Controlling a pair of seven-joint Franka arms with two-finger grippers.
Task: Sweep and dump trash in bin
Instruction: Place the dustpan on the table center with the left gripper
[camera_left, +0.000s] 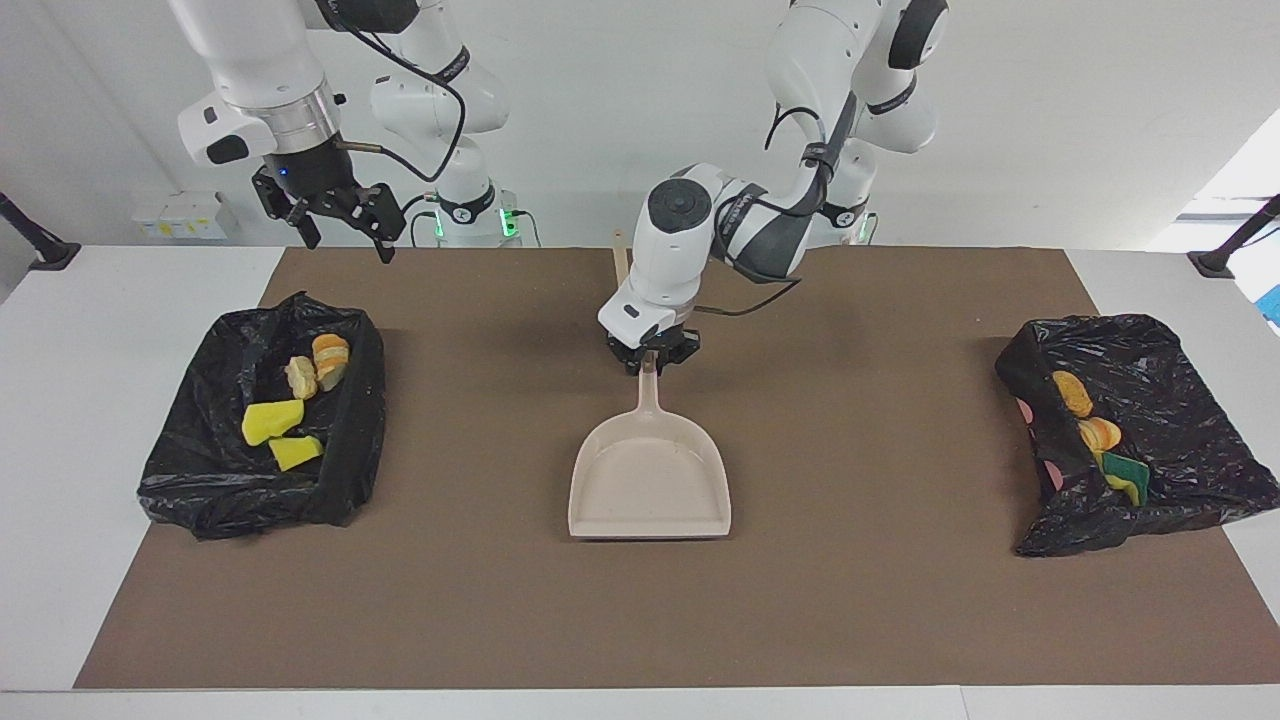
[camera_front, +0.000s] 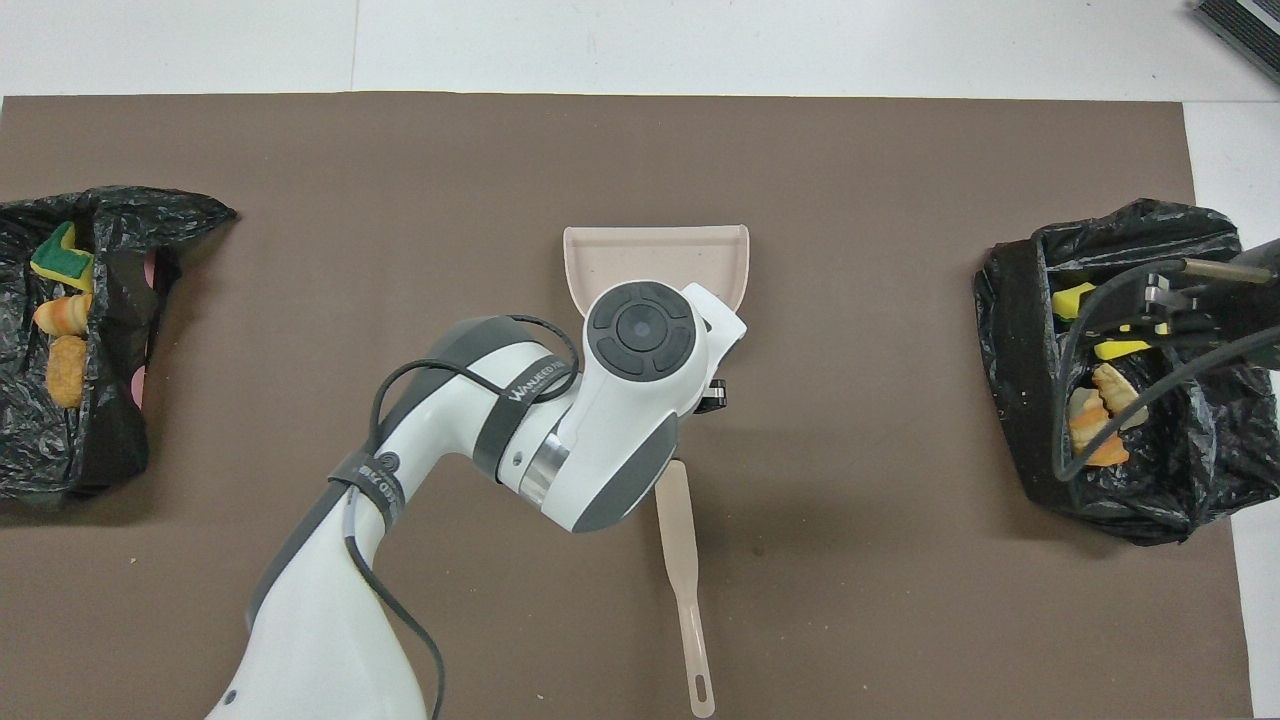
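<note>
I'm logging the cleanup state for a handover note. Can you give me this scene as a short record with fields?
left gripper: shut on the handle of the beige plastic dustpan, mid-mat
right gripper: open, raised, waiting above the mat's edge near one bin
brush: beige long-handled brush lying on the brown mat, nearer the robots than the dustpan
trash: yellow and tan scraps inside the two black-bagged bins
dustpan contents: none visible

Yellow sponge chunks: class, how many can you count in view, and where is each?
3: two in the black bin at the right arm's end, one in the bin at the left arm's end. Folds may hide more.
</note>
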